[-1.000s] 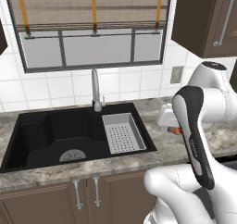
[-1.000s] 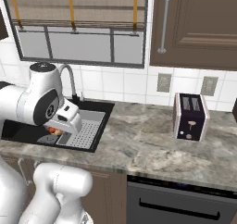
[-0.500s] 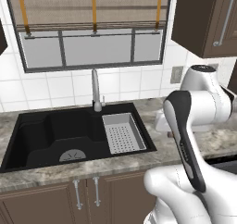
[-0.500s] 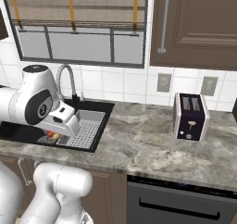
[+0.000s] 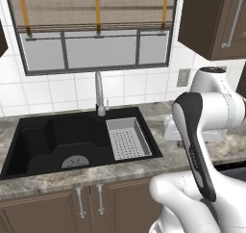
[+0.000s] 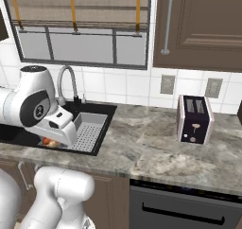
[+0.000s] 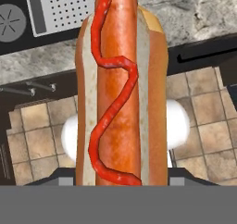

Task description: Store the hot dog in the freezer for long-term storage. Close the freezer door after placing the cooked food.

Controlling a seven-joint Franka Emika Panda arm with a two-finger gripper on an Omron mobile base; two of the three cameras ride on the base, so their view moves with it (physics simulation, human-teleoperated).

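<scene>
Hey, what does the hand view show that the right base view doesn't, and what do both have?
The hand view alone shows the red ketchup squiggle along the sausage, and a tan tiled floor below. The right base view alone shows the toaster, the wall outlets, the faucet and the window blind. Both share the hot dog, the perforated sink tray and the marbled counter. The claw is shut on the hot dog.

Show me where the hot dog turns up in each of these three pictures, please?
Left base view: I cannot find it; the arm blocks that side.
Right base view: hot dog, low left, peeking under the white hand.
Hand view: hot dog, upright, centre.
Shared landmark: perforated grey sink tray.
</scene>
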